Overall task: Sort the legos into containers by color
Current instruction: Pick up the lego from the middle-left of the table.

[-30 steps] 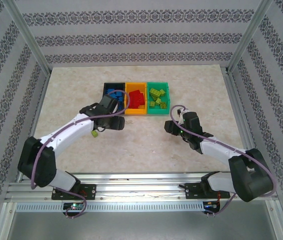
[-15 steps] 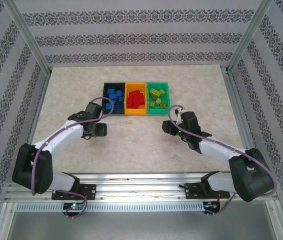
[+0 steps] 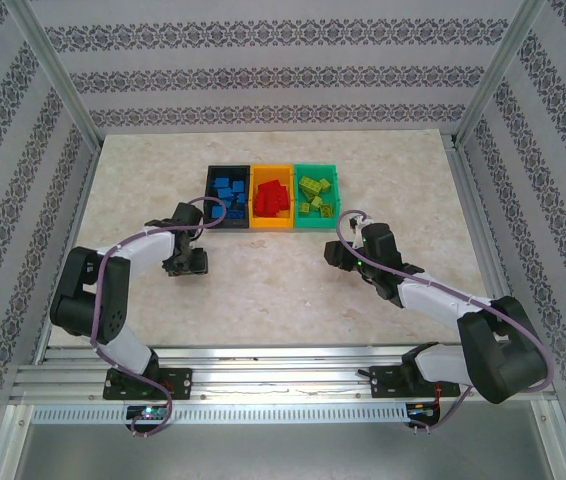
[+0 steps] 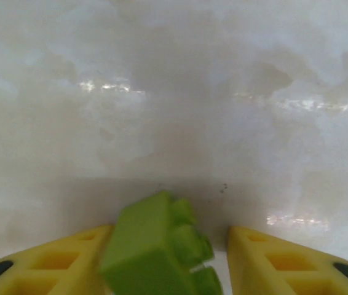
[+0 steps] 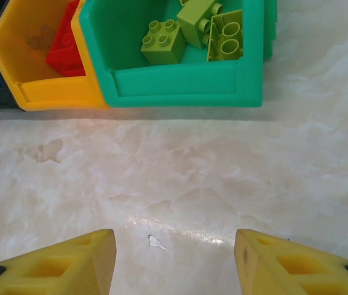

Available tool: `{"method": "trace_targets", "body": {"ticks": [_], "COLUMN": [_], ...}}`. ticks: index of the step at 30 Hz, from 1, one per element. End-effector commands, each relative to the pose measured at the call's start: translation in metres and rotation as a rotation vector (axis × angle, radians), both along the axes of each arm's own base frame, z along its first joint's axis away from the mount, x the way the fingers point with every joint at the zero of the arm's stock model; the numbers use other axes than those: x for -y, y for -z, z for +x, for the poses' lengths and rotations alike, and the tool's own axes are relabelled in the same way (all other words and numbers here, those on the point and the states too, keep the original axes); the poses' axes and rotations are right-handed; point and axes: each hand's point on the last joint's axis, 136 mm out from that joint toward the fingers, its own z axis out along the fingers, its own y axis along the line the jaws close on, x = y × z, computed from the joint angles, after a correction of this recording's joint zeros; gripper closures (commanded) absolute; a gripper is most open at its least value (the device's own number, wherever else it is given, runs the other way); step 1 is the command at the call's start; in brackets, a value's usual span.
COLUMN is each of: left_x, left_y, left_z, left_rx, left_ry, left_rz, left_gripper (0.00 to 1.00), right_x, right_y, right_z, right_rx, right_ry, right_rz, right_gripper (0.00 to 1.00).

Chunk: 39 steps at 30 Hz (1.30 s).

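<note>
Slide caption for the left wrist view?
Left gripper open around a tilted yellow-green lego, pale table beyond.

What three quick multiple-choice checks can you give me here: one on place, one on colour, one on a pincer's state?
1. Which colour of bin stands in the middle of the row?
A. black
B. orange
C. green

2. What colour is the brick between the fingers of the left pincer?
A. red
B. blue
C. yellow-green

3. How is the right pincer?
A. open, holding nothing
B. shut on a red brick
C. shut on a bin wall

Answers:
1 B: in the top view the orange bin sits between the other two.
2 C: the left wrist view shows a yellow-green brick between the fingers.
3 A: its fingers stand wide apart over bare table.
</note>
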Motion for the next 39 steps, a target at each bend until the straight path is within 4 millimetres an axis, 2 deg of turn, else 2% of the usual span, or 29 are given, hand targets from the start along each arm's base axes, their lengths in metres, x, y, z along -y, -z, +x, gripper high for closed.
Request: {"method": "trace_targets", "body": {"ticks": [1, 3, 8, 19, 25, 31, 34, 39], "left_x": [0.005, 0.007, 0.013, 0.031, 0.049, 0.086, 0.117, 0.183], "left_y": [-0.004, -0.005, -0.008, -0.033, -0.051, -0.064, -0.077, -0.108], "left_z": [0.012, 0.013, 0.013, 0.026, 0.037, 0.046, 0.053, 0.066], "left_rx": [0.034, 0.038, 0.054, 0.124, 0.178, 0.206, 0.234, 0.280], "left_ry": [0.001, 0.001, 0.014, 0.034, 0.031, 0.107, 0.163, 0.280], "left_rz": [-0.046, -0.059, -0.095, -0.196, -0.282, -0.293, -0.309, -0.360], "left_gripper": [0.59, 0.62, 0.78, 0.83, 0.84, 0.84, 0.84, 0.84], "right_x": [-0.002, -0.003, -0.003, -0.003, -0.004, -0.004, -0.003, -0.002], "right_y": [-0.009, -0.009, -0.009, -0.008, -0.009, -0.009, -0.009, -0.009], "right_z": [0.006, 0.007, 0.007, 0.007, 0.007, 0.008, 0.007, 0.008], "right_rx": [0.032, 0.031, 0.032, 0.031, 0.030, 0.030, 0.031, 0.033], "right_ry": [-0.004, -0.007, -0.005, -0.006, -0.008, -0.008, -0.005, -0.002], "right_rz": [-0.010, -0.008, -0.008, -0.007, -0.002, -0.003, -0.007, -0.009], "right_gripper": [0.46, 0.46, 0.46, 0.46, 0.46, 0.46, 0.46, 0.46]}}
